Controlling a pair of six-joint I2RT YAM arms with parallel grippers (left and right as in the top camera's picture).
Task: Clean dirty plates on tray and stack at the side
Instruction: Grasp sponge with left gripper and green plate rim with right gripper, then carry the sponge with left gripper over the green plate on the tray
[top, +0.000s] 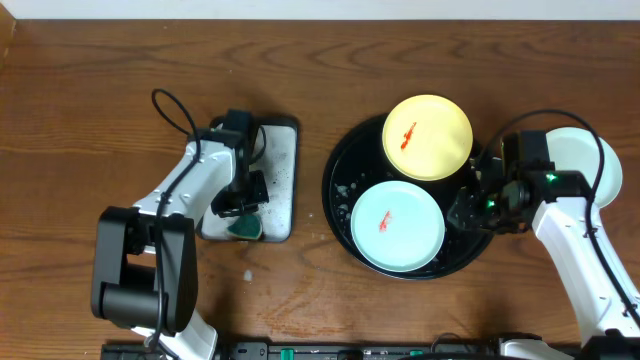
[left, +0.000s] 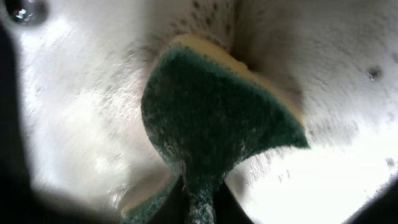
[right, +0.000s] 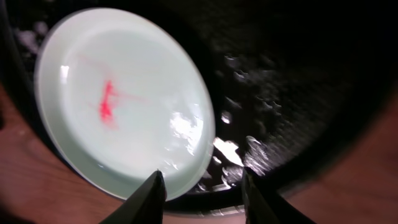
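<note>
The black tray (top: 340, 190) holds a pale yellow plate (top: 428, 137) at the back and a mint plate (top: 397, 225) at the front, each with a red smear. A third mint plate (top: 585, 165) lies on the table right of the tray, partly under my right arm, with no smear visible. My right gripper (top: 468, 208) is open and empty over the tray's right rim. In the right wrist view its fingers (right: 202, 183) straddle the edge of the mint plate (right: 124, 99) and the wet tray (right: 298, 93). My left gripper (top: 243, 205) is shut on a green sponge (top: 243, 228).
The sponge (left: 217, 124), green with a yellow back, presses on the rectangular soapy tray (top: 280, 170) left of the black tray; foam (left: 81, 112) surrounds it. Bare wood table lies around both trays. A cable loops above the left arm (top: 165, 100).
</note>
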